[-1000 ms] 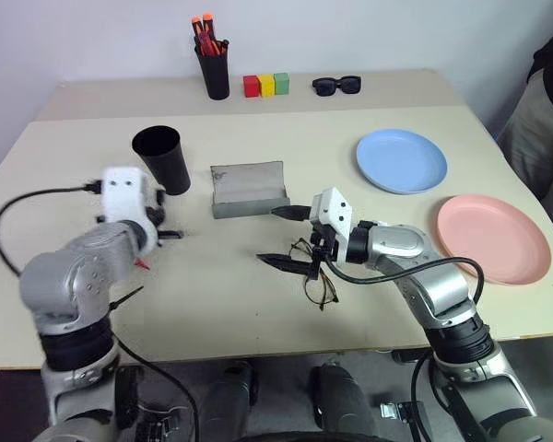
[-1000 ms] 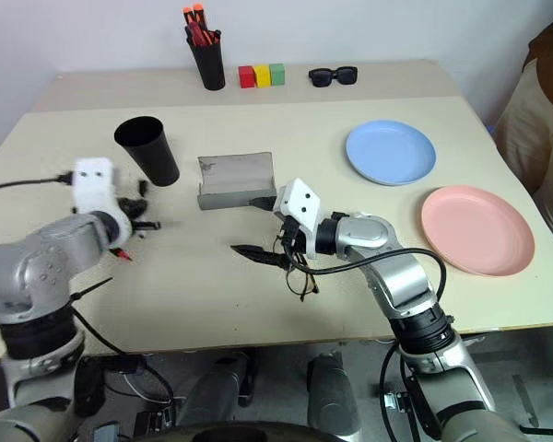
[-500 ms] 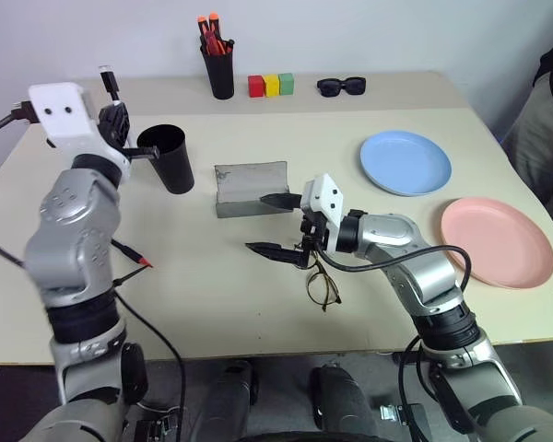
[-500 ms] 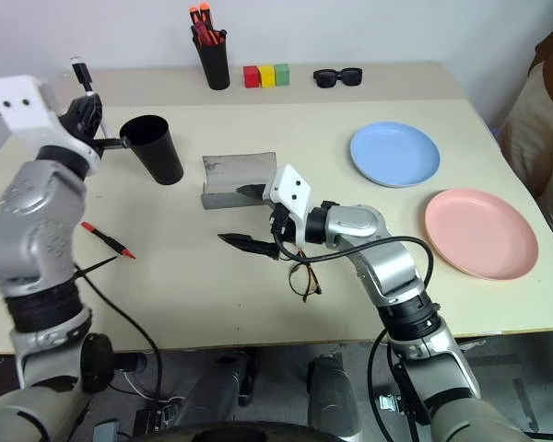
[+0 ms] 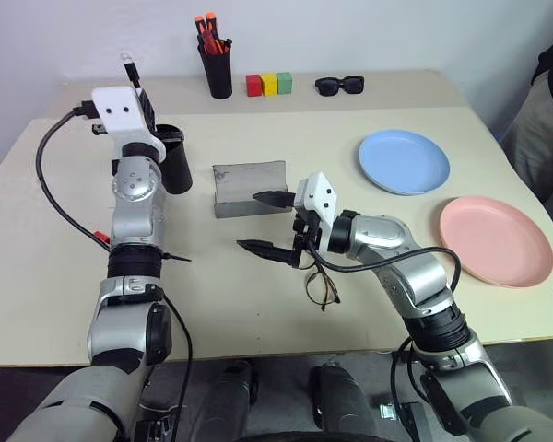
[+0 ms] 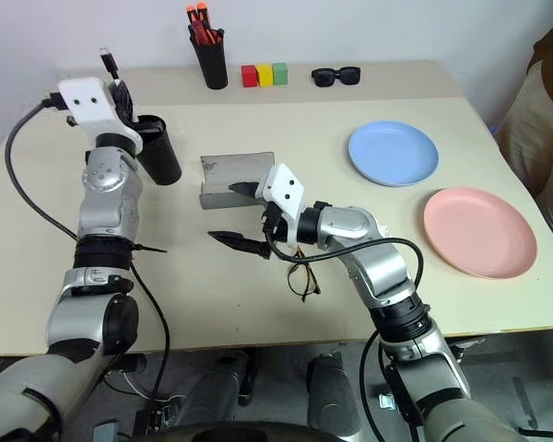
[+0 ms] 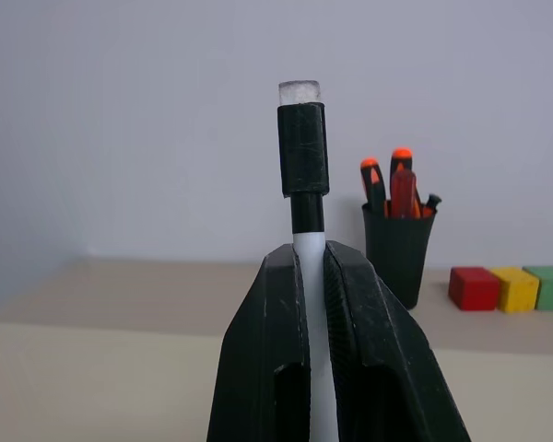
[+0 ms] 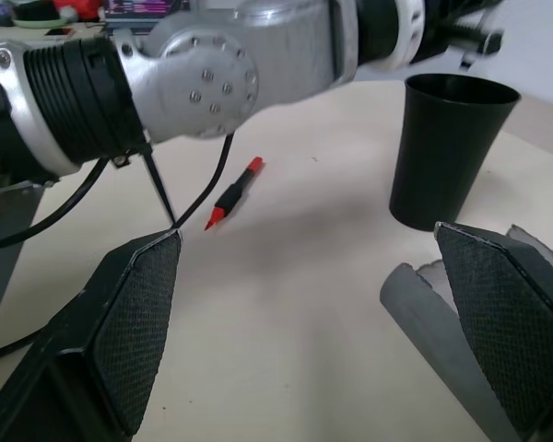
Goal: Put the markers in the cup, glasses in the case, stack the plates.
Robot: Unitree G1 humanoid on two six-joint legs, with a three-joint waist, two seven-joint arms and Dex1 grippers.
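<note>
Head view: left gripper is up beside the cup, fingers pinching the white marker upright; right gripper hovers spread wide, glasses at its 5 o'clock, case at 11; red marker seems to lie behind the left arm. Left wrist view: fingers squeeze the marker. Right wrist view: spread fingers frame cup and red marker.

A pale beige bench stands against a plain, whitish wall. A seam runs across the bench top near its far edge. Dark grey floor shows below the near edge.
</note>
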